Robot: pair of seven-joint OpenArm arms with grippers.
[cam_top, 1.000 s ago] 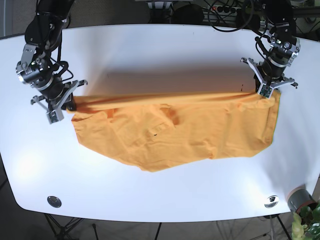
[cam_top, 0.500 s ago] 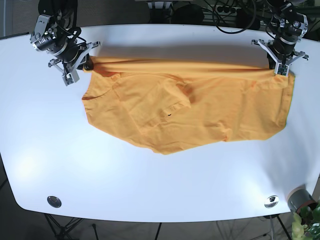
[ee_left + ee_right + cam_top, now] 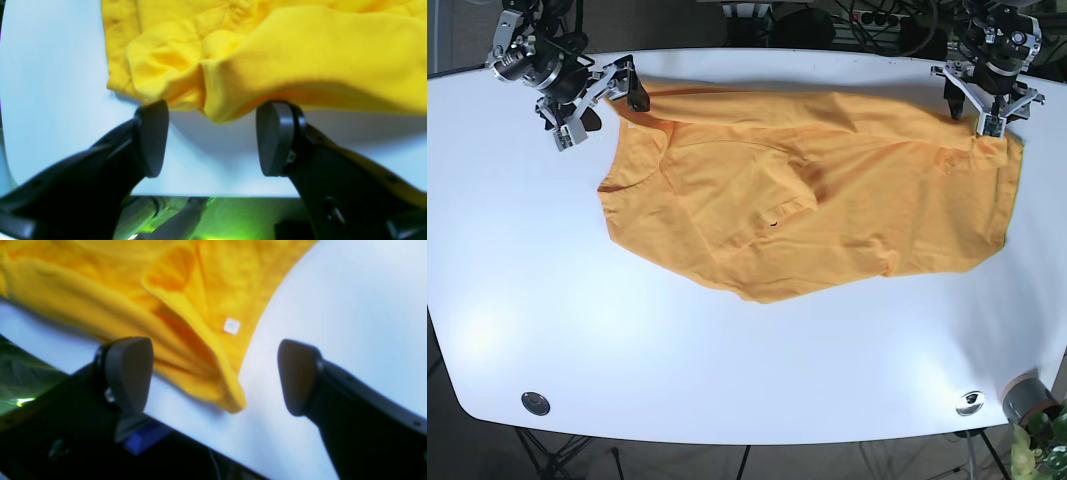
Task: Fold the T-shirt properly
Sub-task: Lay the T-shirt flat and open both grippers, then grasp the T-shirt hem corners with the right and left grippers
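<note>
Currently the orange T-shirt (image 3: 812, 190) is spread along the far edge of the white tabletop (image 3: 727, 370). Both sets of fingers (image 3: 151, 138) (image 3: 128, 373) are parted wide, nothing gripped, shirt corners between them.

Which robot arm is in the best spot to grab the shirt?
Probably the right: a corner of the shirt lies deep inside the open right claw, but cloth barely enters the open left claw.

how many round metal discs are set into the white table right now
2. One round metal disc sits near the front-left corner of the white table, the other disc near the front-right corner. The orange T-shirt could hide more.
</note>
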